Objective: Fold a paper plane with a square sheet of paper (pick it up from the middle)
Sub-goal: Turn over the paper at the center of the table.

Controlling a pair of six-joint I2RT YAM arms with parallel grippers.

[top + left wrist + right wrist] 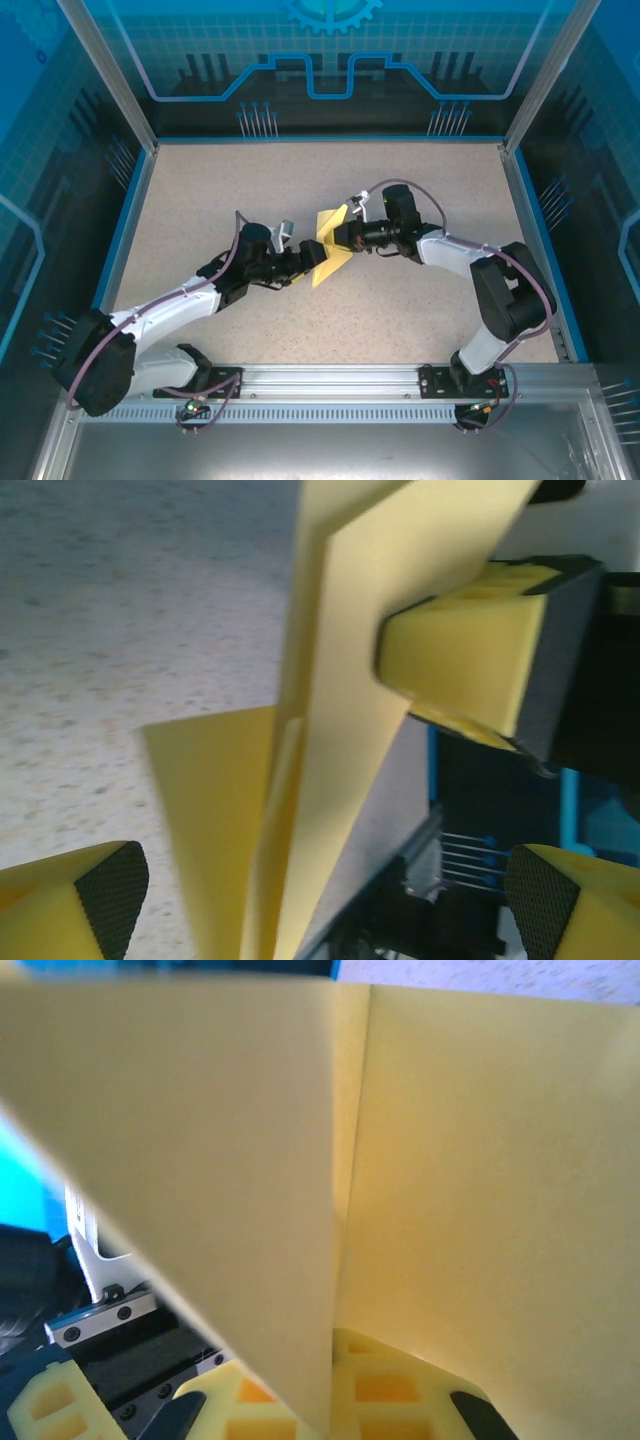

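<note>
At the centre of the top view, the folded paper (330,265) runs lengthwise top-to-bottom, its tip unclear, pinched mid-length by the right gripper (345,240); the left gripper (298,252) gapes wide beside it.

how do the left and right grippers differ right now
The left gripper has jaws wide open either side of the folded yellow paper; the right gripper has them shut on it. The left comes in from the paper's left, the right from its right. Both have yellow fingers and meet at the paper.

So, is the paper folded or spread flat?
Folded: the paper shows layered flaps meeting at a crease, pinched by the right hand.
</note>
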